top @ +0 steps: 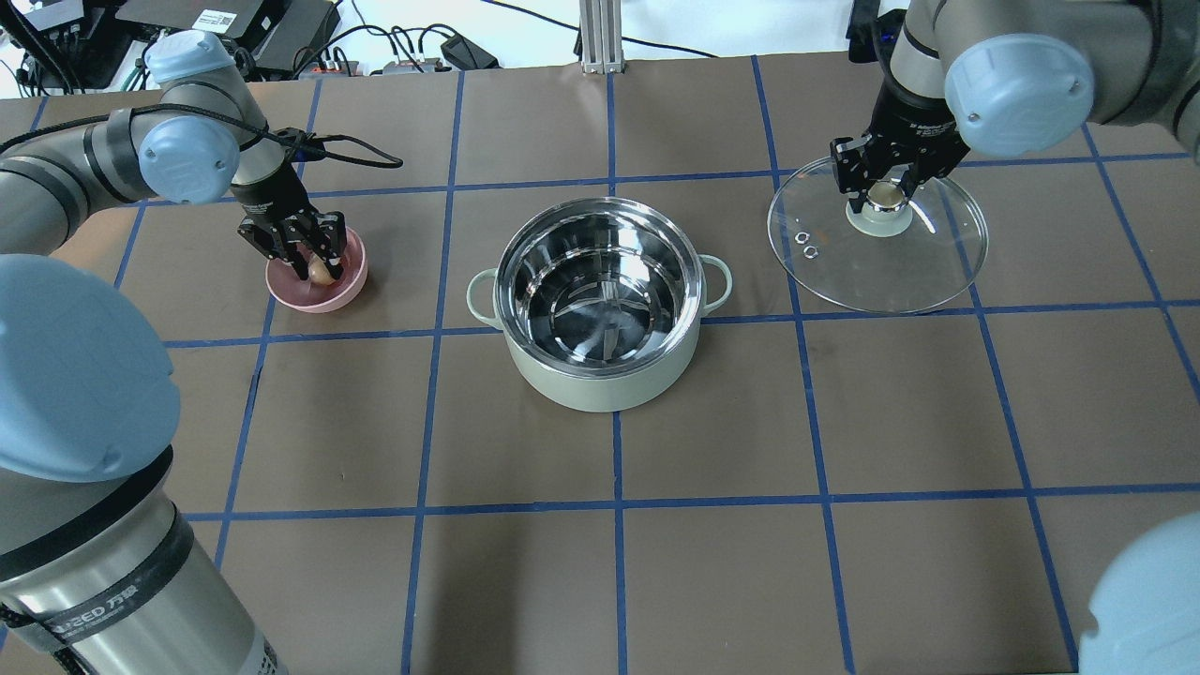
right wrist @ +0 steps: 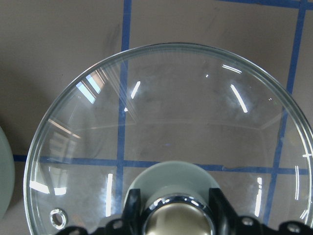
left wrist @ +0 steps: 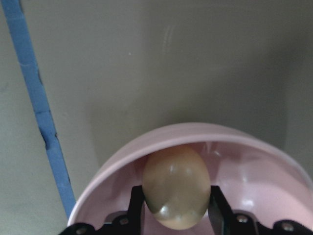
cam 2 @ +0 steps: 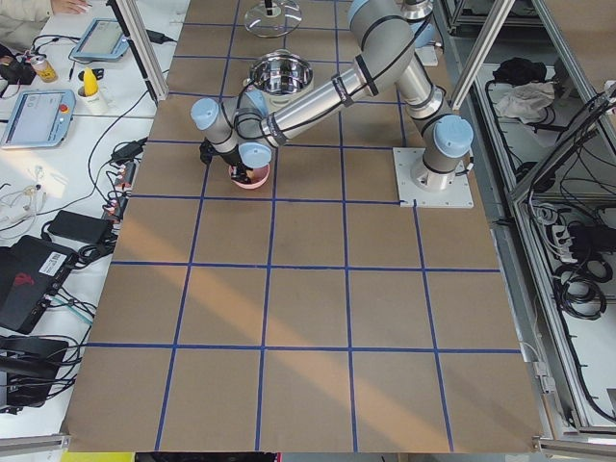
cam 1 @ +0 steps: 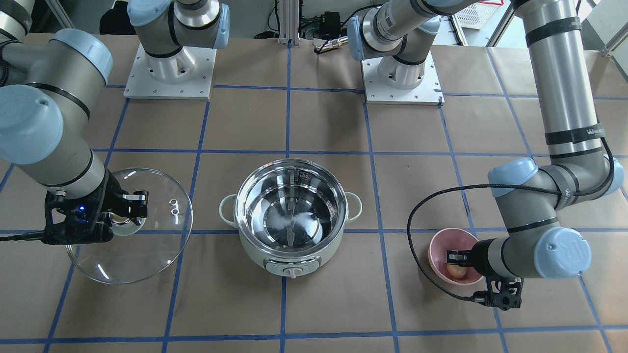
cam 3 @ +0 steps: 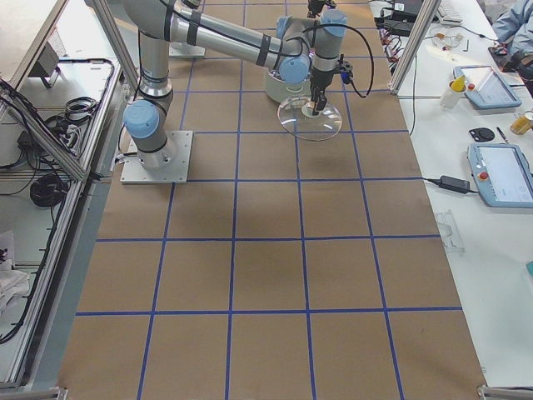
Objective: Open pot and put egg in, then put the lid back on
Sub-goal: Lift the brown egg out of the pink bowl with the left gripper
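Observation:
The pale green pot (top: 600, 380) stands open mid-table, its steel inside empty; it also shows in the front view (cam 1: 289, 247). My left gripper (top: 319, 267) reaches into a pink bowl (top: 323, 298) and is shut on the tan egg (top: 322, 273), one finger on each side in the left wrist view (left wrist: 176, 186). The glass lid (top: 881, 272) hangs well above the table to the pot's right. My right gripper (top: 881, 192) is shut on its beige knob (right wrist: 177, 220).
Brown table with blue tape grid (top: 614, 497). Both arm bases (cam 1: 169, 73) stand at the robot's side. Monitors and cables lie off the table's left end (cam 2: 38, 106).

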`<state>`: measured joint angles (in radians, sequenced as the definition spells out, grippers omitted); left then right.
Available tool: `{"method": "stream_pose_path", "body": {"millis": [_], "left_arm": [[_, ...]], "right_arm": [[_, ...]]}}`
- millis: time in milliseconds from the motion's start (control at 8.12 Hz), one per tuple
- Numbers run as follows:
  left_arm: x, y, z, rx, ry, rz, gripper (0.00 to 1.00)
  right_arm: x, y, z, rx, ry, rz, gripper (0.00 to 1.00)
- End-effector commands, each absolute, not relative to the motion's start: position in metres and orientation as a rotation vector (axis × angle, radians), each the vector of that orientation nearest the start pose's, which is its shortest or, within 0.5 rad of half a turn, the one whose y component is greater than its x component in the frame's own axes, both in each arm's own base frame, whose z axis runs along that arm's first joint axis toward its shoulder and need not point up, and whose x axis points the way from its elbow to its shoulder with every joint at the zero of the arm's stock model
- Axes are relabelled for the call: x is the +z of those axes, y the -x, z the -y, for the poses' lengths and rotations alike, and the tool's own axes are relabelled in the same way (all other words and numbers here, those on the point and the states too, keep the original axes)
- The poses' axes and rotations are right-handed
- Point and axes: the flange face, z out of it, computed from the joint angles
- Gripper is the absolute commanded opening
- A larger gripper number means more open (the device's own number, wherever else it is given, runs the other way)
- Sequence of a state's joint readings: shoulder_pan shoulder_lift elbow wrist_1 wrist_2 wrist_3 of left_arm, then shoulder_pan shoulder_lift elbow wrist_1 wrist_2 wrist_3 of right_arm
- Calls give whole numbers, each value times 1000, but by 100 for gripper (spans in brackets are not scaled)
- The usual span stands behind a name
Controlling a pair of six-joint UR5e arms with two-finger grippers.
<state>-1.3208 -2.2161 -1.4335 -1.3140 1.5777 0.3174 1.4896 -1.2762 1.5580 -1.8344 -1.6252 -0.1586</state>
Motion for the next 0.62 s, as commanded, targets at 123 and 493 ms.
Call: {"method": "stream_pose_path", "body": {"millis": [123, 493], "left_arm": [[214, -38, 682, 356, -76, -3171, 0], [243, -35, 675, 348, 5, -3165, 0]], "right_arm": [[359, -79, 606, 37, 125, -3189, 0], [359, -80, 607, 36, 128, -3184, 0]]}}
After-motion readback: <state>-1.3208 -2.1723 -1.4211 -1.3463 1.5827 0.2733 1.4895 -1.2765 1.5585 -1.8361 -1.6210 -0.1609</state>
